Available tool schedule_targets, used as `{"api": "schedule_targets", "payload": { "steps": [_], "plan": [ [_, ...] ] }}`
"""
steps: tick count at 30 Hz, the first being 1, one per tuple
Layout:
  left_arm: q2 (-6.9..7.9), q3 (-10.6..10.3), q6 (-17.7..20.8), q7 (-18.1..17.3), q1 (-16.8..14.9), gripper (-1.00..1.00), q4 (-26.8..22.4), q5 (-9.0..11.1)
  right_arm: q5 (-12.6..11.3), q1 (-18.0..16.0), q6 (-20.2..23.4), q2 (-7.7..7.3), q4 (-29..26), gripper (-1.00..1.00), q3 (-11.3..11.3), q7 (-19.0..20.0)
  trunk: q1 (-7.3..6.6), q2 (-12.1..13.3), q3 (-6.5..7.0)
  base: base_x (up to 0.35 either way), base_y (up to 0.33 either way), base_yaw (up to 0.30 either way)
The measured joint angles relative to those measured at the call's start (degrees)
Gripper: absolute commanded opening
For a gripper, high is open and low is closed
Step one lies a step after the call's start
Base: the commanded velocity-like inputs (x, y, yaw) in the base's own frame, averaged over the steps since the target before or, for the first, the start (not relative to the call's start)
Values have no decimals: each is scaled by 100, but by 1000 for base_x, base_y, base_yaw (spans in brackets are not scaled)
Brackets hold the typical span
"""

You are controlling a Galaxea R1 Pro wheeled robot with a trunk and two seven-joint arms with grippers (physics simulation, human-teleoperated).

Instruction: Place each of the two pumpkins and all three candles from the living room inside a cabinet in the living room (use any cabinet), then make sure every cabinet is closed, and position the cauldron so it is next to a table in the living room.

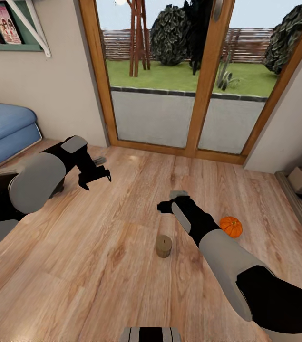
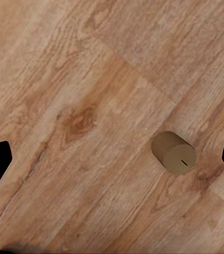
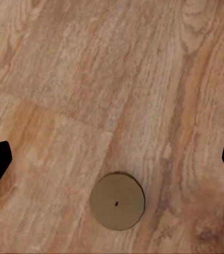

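At far left the blue sofa (image 1: 3, 130) sits against the wall, well away from the work. The left claw (image 1: 95, 179) hangs over bare plank floor (image 1: 98, 266) with its fingers apart and nothing between them. Next comes 1 candle (image 1: 163, 246), a short tan-brown stub standing upright on the floor, seen from above in the right wrist view (image 3: 117, 201). The right claw (image 1: 165, 205) hovers just beyond it, fingers spread wide and empty. Because the candle lies off-centre between those fingers, a straight descent could clip it and tip or roll it away. Right of the arm, 1 pumpkin (image 1: 231, 226) rests on the floor, near the forearm; a sweeping reach might nudge it. Nothing blocks the candle itself.
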Motion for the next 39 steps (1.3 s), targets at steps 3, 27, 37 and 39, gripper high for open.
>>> {"api": "schedule_targets", "payload": {
  "steps": [3,27,37,39],
  "plan": [
    [-5,0,1,0,0,100,0,0,50,0,133,0,-375,100,8,-160,8,-4,-67,0,0,0],
    [-9,-1,1,0,8,100,0,0,50,-8,605,0,-913,100,459,-319,70,-36,-599,0,0,0],
    [-17,0,-4,0,9,100,0,1,-97,-8,610,0,-947,100,579,-318,96,-50,-843,0,0,18],
    [-17,0,-4,0,9,100,0,1,-102,-8,611,0,-947,100,575,-316,101,-52,-895,0,0,48]
  ]
}}
